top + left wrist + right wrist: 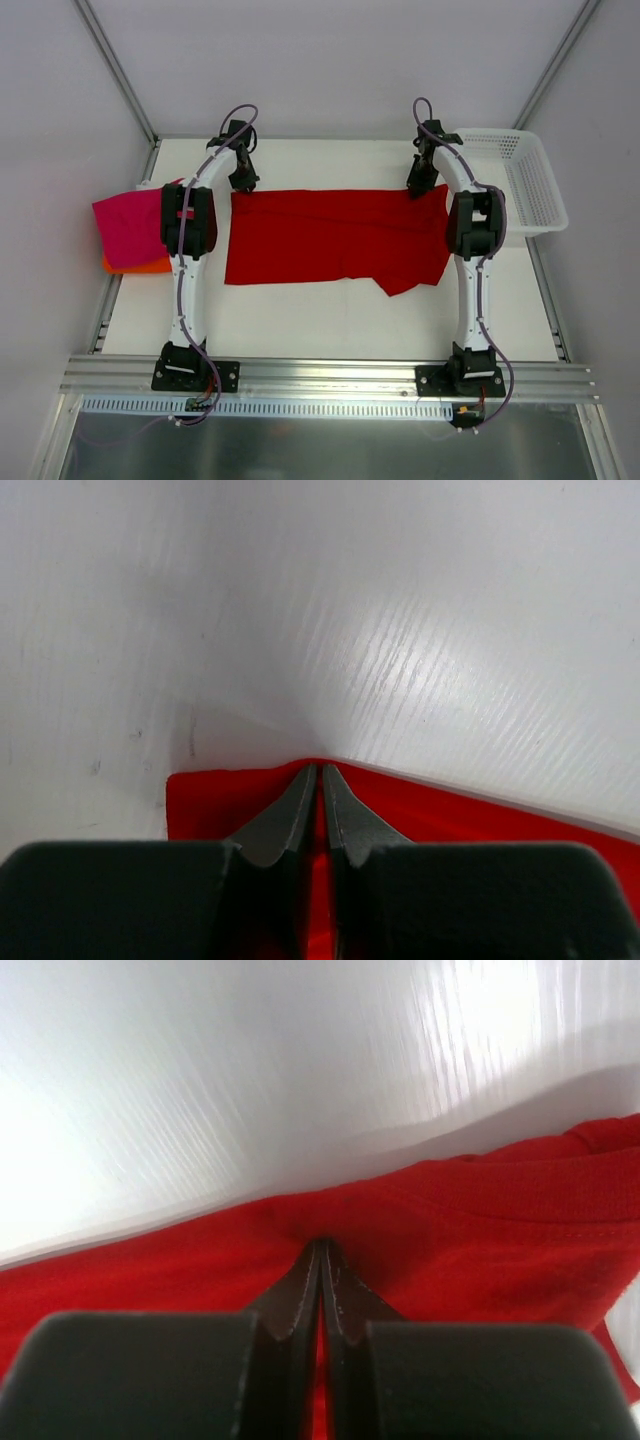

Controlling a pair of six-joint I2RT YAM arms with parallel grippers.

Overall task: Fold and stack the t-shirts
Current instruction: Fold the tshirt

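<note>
A bright red t-shirt (335,235) lies spread flat across the middle of the table, with a flap hanging toward the front right. At its far left corner my left gripper (243,183) is shut on its edge; the left wrist view shows the red t-shirt (220,800) pinched between the closed fingertips (303,800). My right gripper (420,187) is shut on the far right corner, and in the right wrist view the red t-shirt (480,1250) bunches around the closed gripper (322,1245). A magenta t-shirt (125,228) lies folded on an orange t-shirt (140,267) at the left edge.
A white mesh basket (527,180) stands at the table's far right. Both arms reach forward along the shirt's two short sides. Bare white table (330,325) shows in front of the shirt, and a narrow strip behind it.
</note>
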